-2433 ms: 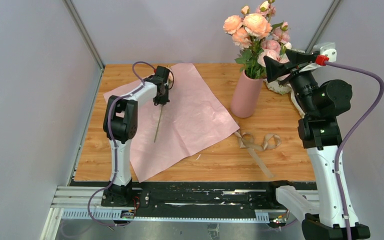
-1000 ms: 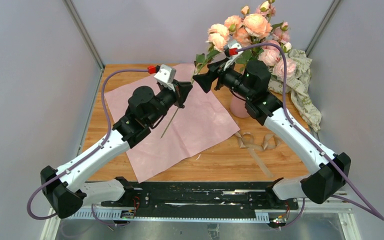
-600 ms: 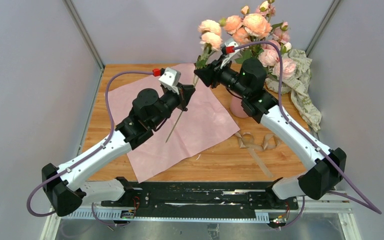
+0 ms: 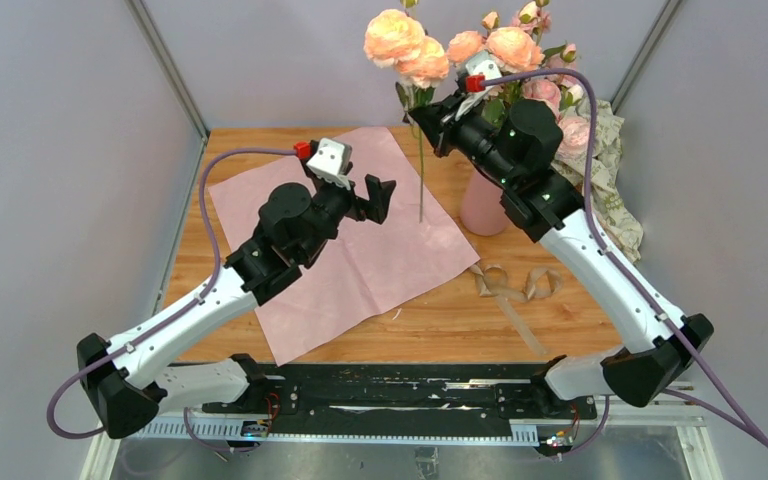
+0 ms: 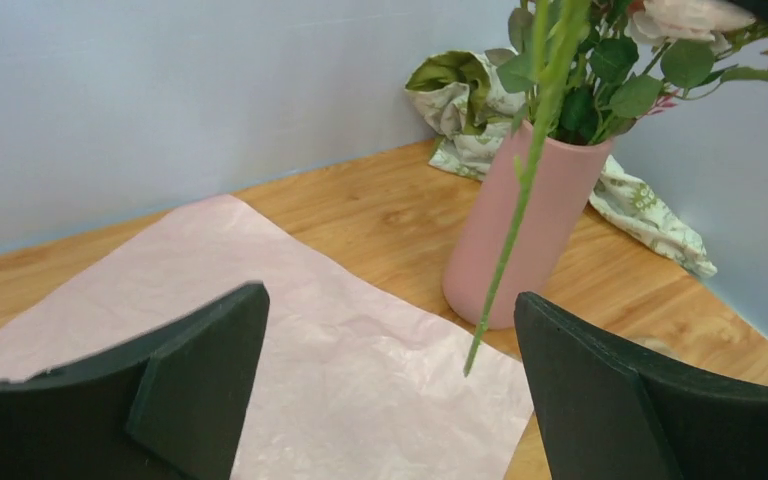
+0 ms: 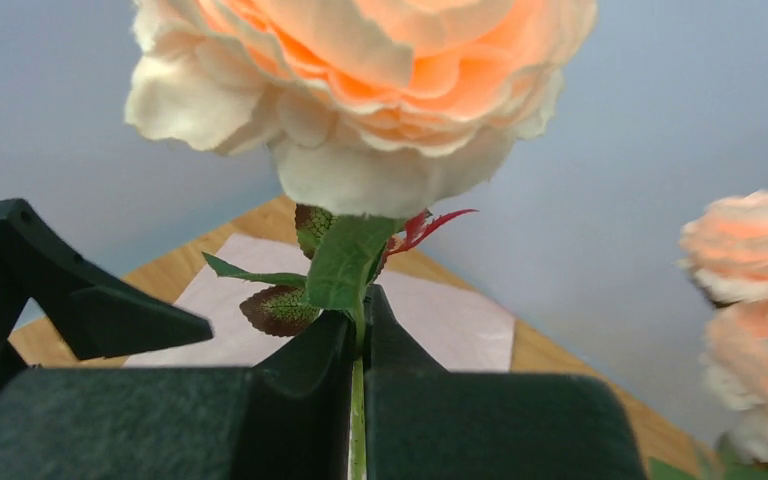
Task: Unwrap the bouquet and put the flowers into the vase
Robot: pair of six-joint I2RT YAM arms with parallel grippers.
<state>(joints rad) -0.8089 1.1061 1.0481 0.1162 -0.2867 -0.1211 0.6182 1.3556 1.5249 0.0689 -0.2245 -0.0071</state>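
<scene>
My right gripper is shut on the thin green stem of a tall flower, just under its two large peach blooms. The stem hangs upright above the table, left of the pink vase. The vase holds a cluster of peach-pink flowers. My left gripper is open and empty; the stem's lower end hangs beyond its fingers. No wrapped bouquet is in view; its pink paper lies flat on the table.
A tan ribbon lies loose on the wood in front of the vase. Crumpled cream-green patterned paper sits behind and right of the vase. Grey walls enclose the table on three sides.
The right gripper closed on the stem below the blooms and now holds it upright. The left gripper opened and let go of the stem's lower part.
</scene>
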